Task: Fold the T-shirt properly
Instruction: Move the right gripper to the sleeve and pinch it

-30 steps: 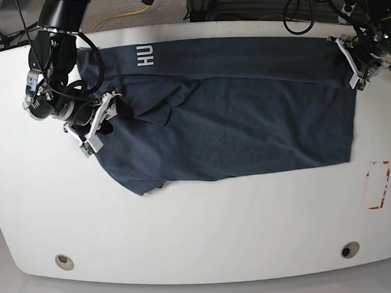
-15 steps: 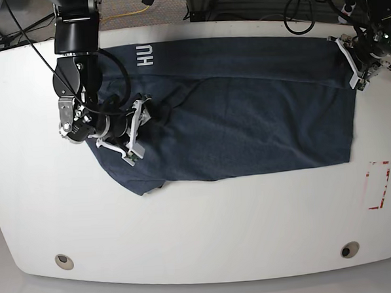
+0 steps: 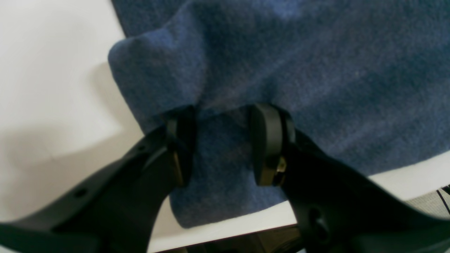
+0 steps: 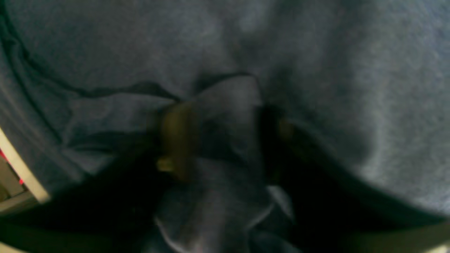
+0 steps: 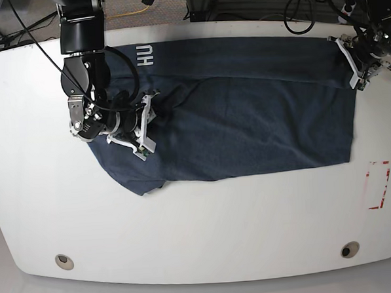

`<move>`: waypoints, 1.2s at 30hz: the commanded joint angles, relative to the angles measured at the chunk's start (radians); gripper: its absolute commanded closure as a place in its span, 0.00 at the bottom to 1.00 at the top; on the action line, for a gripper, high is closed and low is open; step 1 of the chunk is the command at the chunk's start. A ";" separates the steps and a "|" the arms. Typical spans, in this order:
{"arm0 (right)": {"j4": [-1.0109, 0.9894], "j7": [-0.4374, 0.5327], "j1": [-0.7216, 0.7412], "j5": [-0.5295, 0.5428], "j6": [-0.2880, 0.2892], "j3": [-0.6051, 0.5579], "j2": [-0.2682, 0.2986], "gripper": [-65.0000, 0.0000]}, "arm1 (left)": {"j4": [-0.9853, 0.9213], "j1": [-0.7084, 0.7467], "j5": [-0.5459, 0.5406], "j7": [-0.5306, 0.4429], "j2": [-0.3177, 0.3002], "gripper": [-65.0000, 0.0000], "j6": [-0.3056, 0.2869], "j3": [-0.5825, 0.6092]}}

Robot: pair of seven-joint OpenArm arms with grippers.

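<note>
The dark slate-blue T-shirt lies spread across the far half of the white table, with the white letters "HU" showing at its far left. My right gripper is over the shirt's left part, closing on a bunched fold of the T-shirt; in the blurred right wrist view the cloth sits between the fingers. My left gripper is at the shirt's far right corner. In the left wrist view it is shut on a fold of the T-shirt near the table edge.
A red-outlined rectangle is marked on the table at the right. Two round holes sit near the front edge. Cables lie behind the table's far edge.
My right gripper has moved right, from the shirt's left edge onto the shirt. The left gripper has stayed at the far right corner.
</note>
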 commanded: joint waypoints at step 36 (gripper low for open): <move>0.000 0.231 0.022 0.198 0.006 0.238 0.018 0.60 | -0.011 0.012 0.046 0.047 -0.005 0.63 -0.001 0.004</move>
